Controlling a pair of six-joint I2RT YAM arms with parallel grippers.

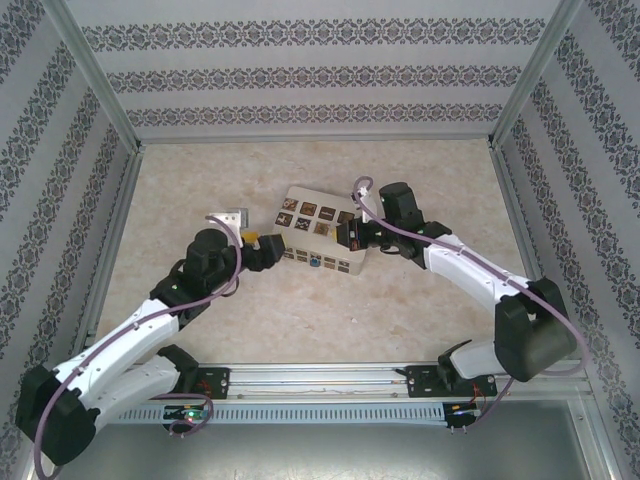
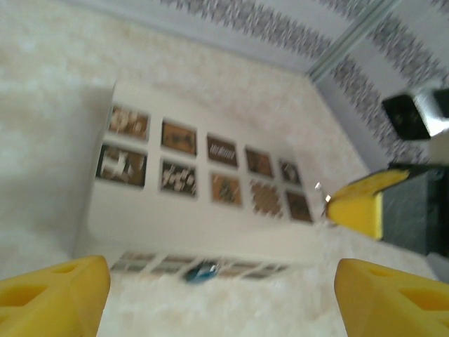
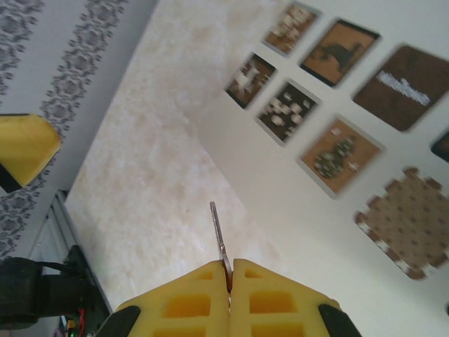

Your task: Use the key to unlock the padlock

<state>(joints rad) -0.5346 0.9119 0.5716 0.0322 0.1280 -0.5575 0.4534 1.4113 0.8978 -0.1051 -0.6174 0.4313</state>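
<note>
The padlock [image 2: 202, 272], a tiny blue body, hangs on the near side wall of the white box [image 2: 203, 225], low down by the table; from above the padlock [image 1: 316, 262] is a blue speck. My left gripper [image 2: 223, 281] faces it from a short distance, open, with nothing between its yellow fingers [image 2: 56, 295]. My right gripper [image 3: 230, 270] is shut on the key [image 3: 219, 235], whose thin metal blade sticks out ahead of the pads, over the table beside the box's edge. From above, the left gripper [image 1: 268, 243] is at the box's left end and the right gripper [image 1: 350, 236] at its right end.
Brown patterned tiles [image 2: 179, 137] cover the top of the white box [image 1: 320, 240]. A small grey block [image 1: 228, 218] is part of the camera mount on the left wrist. Patterned walls and metal posts [image 1: 95, 90] enclose the beige table [image 1: 420, 180], and a rail [image 1: 320, 378] runs along its near edge.
</note>
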